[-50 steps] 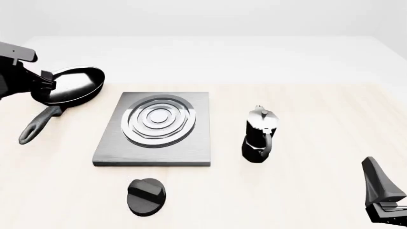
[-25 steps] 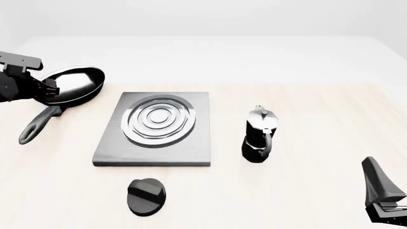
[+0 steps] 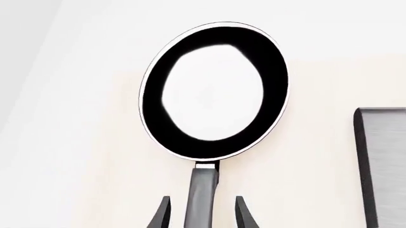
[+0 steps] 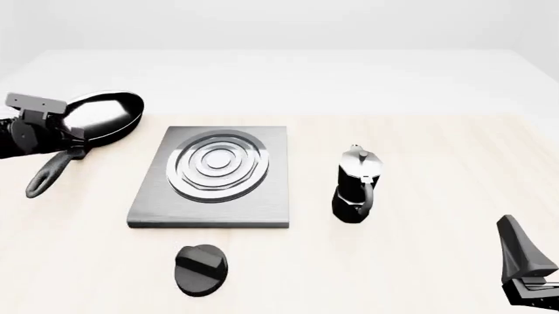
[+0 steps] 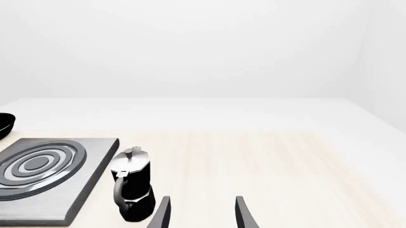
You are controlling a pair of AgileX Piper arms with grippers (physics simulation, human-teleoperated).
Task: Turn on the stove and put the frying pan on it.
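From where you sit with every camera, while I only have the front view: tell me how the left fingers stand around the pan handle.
Observer: In the left wrist view, the left gripper is open, one finger on each side of the frying pan handle, with a gap on both sides.
Operator: Confirm nothing is gripped yet.
Observer: Neither finger touches the handle there, so it is straddled, not clamped.
Operator: Now report the right gripper; I see only its edge.
Observer: The right gripper is open and holds nothing, with bare table between its fingers.
Operator: Say what lies ahead of it.
Observer: The moka pot stands just beside its line, and the stove lies beyond that.
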